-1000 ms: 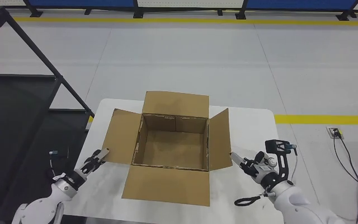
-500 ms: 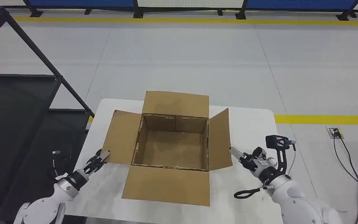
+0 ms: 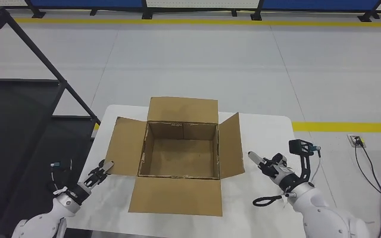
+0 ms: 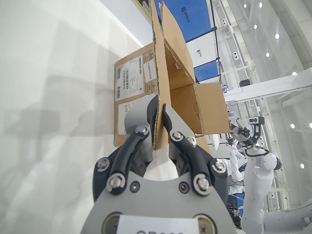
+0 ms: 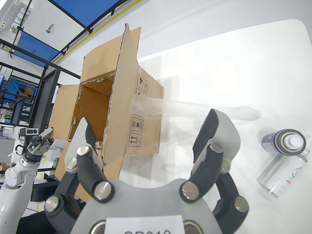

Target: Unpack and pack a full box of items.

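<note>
White tabletop (image 3: pixel 268 131): left gripper (image 4: pixel 159 109) clamps a side flap (image 3: pixel 122 146) of the brown cardboard box (image 3: pixel 178 157), best pulled gently; right gripper (image 5: pixel 150 120) gapes empty

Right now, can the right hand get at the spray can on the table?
Probably yes: the right hand is open and empty, and the spray can sits on the table beside it, clear of the box, with nothing between them.
</note>
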Available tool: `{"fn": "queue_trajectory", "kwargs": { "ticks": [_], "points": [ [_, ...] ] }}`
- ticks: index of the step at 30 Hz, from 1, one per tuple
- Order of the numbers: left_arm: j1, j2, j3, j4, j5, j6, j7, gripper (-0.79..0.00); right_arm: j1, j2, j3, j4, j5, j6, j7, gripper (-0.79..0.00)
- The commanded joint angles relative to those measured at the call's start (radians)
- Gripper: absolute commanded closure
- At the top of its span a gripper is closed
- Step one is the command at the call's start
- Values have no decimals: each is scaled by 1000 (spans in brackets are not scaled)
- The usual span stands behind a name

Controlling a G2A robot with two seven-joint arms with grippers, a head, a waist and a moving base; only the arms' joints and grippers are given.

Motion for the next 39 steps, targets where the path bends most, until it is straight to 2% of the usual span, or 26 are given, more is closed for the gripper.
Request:
{"fn": "queue_trajectory", "kwargs": {
  "ticks": [1, 5, 6, 7, 10, 11, 12, 20, 25, 28, 39],
  "points": [
    [1, 1, -4, -2, -4, 0, -3, 0, -2, 2, 6, -8, 5, 3, 8, -785],
    [-3, 4, -11, 0, -11, 3, -9, 0, -20, 8, 30, -34, 29, -12, 43, -785],
    [-6, 5, -11, 2, -10, 4, -10, -18, -27, 10, 41, -43, 36, -17, 53, -785],
    [-10, 6, -11, 5, -9, 6, -9, -86, -35, 12, 51, -50, 43, -27, 69, -785],
    [-21, 8, -9, 11, -4, 10, -14, -351, -67, 19, 87, -76, 56, -47, 99, -785],
    [-25, 9, -9, 12, -3, 12, -15, -699, -80, 21, 100, -87, 58, -55, 111, -785],
    [-28, 9, -9, 12, -3, 14, -16, -785, -95, 23, 116, -98, 65, -59, 115, -785],
    [-19, 16, -48, 9, -50, 19, -12, -785, -221, 38, 265, -138, 108, -56, 226, -785],
    [4, 22, -104, 10, -108, 7, -22, -785, -198, 54, 331, -52, 192, -12, 405, -785],
    [19, 25, -139, -4, -161, -2, -44, -785, -186, 54, 345, -42, 206, 2, 392, -785],
    [19, 25, -139, -4, -161, -2, -44, -785, -188, 55, 341, -44, 196, -3, 386, -785]
  ]
}}
